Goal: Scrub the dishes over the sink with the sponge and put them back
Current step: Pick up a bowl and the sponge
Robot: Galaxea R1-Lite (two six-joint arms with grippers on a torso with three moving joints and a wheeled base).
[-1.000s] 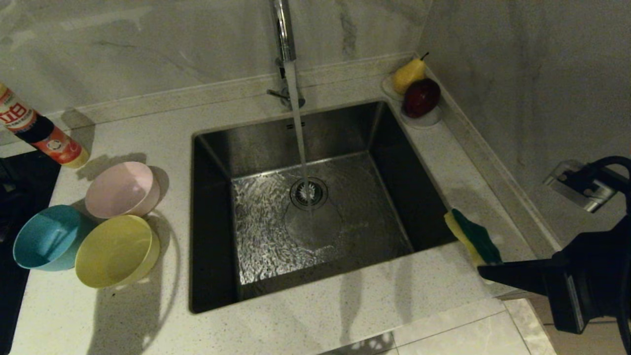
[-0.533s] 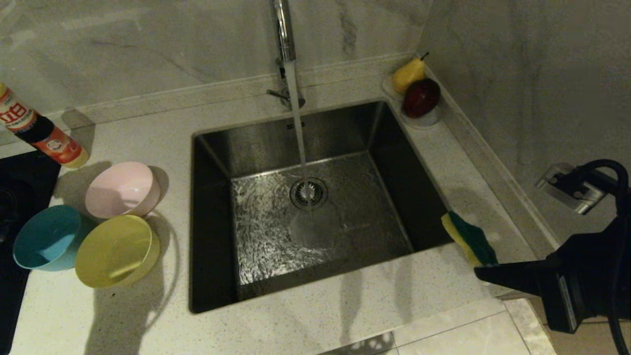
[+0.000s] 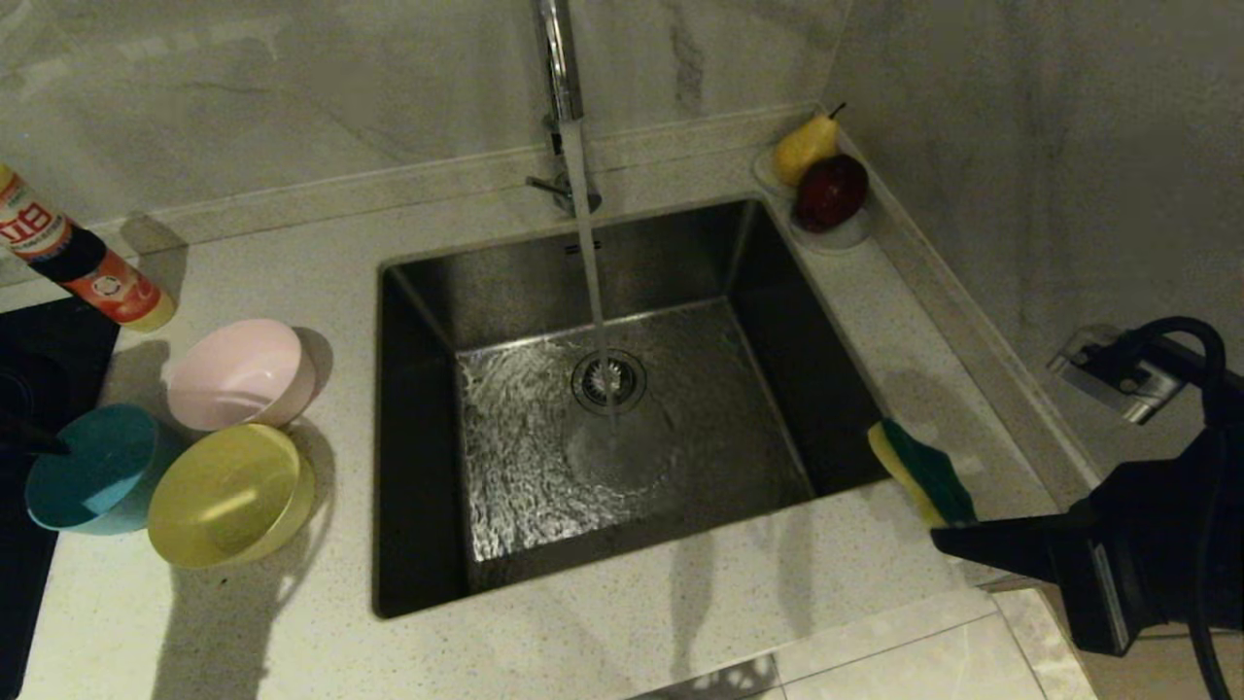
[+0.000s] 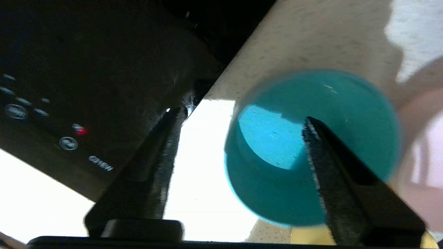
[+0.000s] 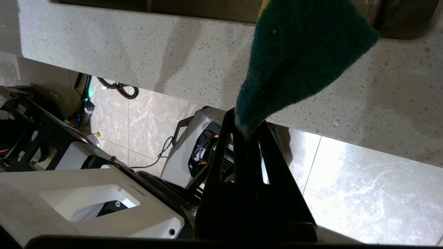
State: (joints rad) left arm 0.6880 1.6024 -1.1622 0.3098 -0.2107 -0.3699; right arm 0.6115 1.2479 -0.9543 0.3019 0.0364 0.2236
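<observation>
Sponge: thin floppy scrub pad, dark green face up, yellow underneath, drooping over the desk at the sink's right edge
Right end effector: clamped tight on one corner of the sponge
Left end effector: fingers spread wide, holding nothing, one finger over the blue bowl's hollow, the other outside its rim
Bowls: round matte plastic, light blue, yellow, pale pink, clustered on the desk left of the sink
Sink: square brushed steel basin, tap water running onto its drain strainer
</observation>
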